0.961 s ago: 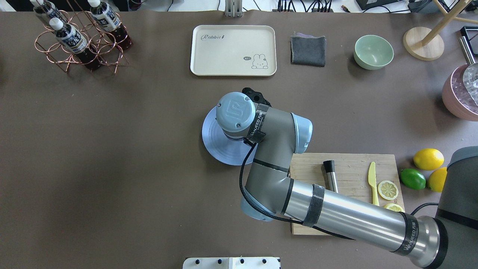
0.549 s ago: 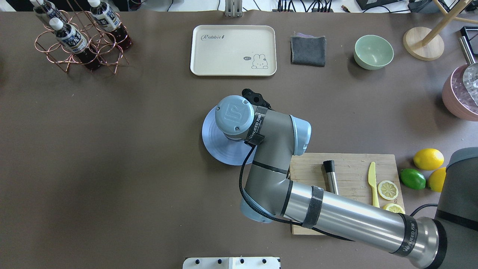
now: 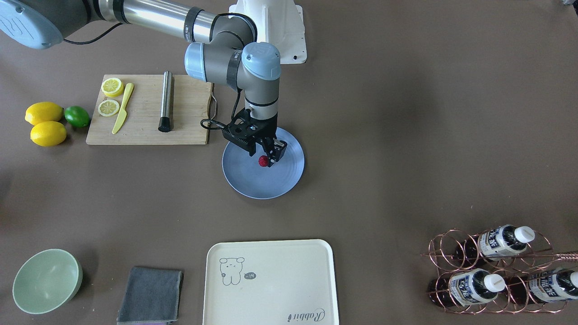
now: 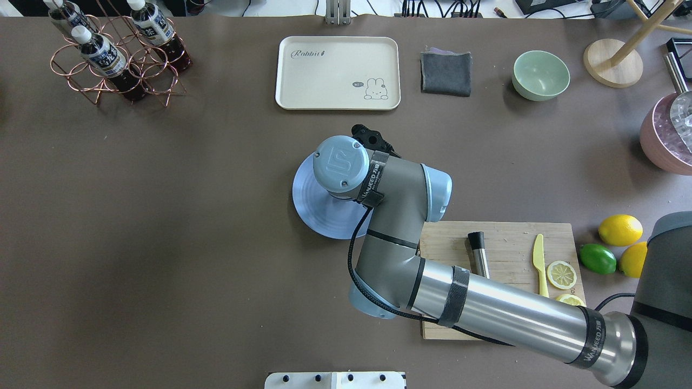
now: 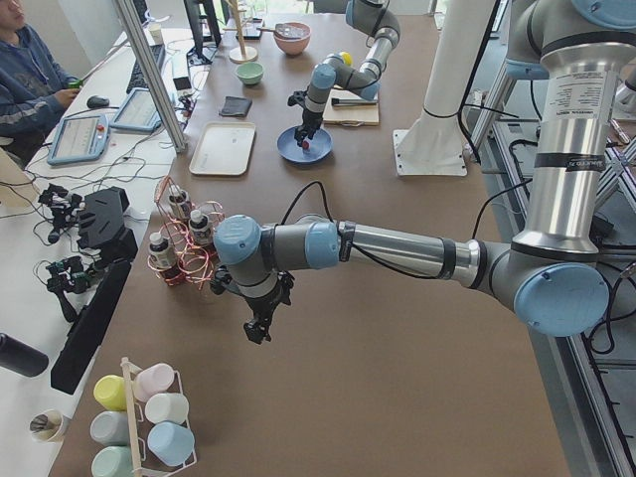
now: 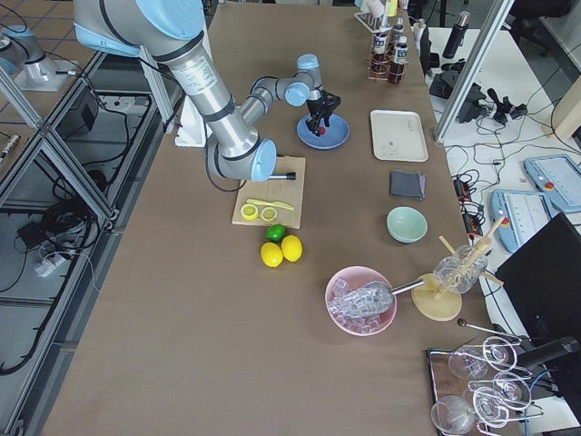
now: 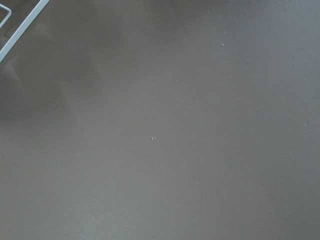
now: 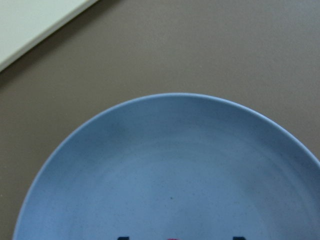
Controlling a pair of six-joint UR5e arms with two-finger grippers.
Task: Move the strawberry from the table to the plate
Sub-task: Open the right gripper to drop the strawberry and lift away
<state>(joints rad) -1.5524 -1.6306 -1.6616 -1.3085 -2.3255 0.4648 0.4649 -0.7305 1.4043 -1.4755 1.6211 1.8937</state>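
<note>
My near left arm (image 5: 397,248) is reaching across the brown table (image 5: 397,348). My left gripper (image 5: 260,326) is pointing down over bare tabletop, near the copper bottle rack (image 5: 184,243); can't tell whether its jaws are apart. My far right arm (image 5: 343,70) is hanging over the blue plate (image 5: 288,151), and my right gripper (image 5: 304,132) is sitting just above it with a red strawberry (image 5: 307,143) at its tips, too small to judge the grip. The cream tray (image 5: 224,149) is lying beside the plate, with the grey cloth (image 5: 236,105), green bowl (image 5: 249,73) and pink bowl (image 5: 292,40) beyond. A cutting board (image 5: 353,109) is lying by my right arm. A person (image 5: 25,70) is sitting at the top left. Pastel cups (image 5: 149,422) are standing at the bottom left.
</note>
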